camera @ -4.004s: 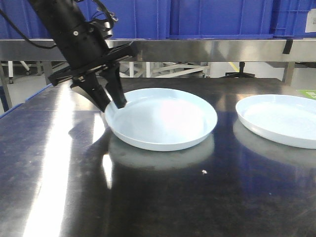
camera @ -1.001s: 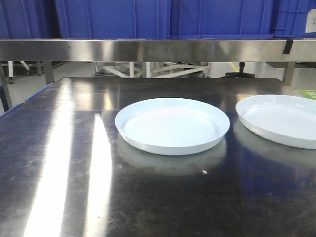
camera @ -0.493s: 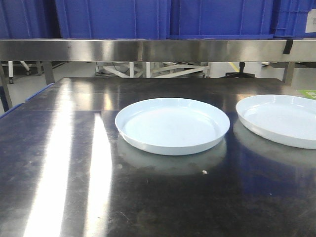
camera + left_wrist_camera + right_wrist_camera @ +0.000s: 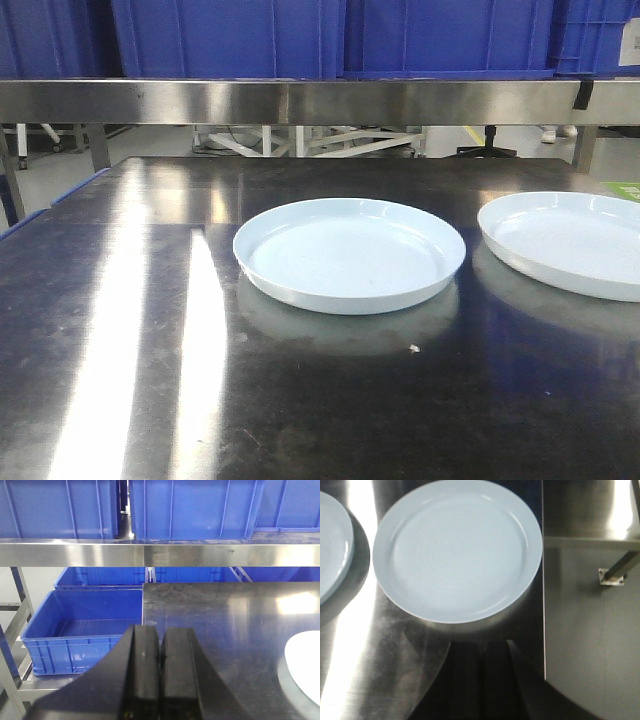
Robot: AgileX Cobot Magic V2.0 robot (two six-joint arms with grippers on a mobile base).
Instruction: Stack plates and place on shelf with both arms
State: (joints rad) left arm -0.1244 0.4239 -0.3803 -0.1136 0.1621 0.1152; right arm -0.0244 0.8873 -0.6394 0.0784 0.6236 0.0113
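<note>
Both glossy pale bluish-white round plates [image 4: 350,255] look stiff, slick and chippable, so pinch the low rim; left hand [image 4: 160,635] pressed together, right hand [image 4: 480,652] too blurred to tell.

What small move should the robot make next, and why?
Probably open the right claw and ease it toward the near rim of the right plate just ahead of it. That plate and the middle plate lie side by side, unstacked, and the left claw is shut, off to the side.
</note>
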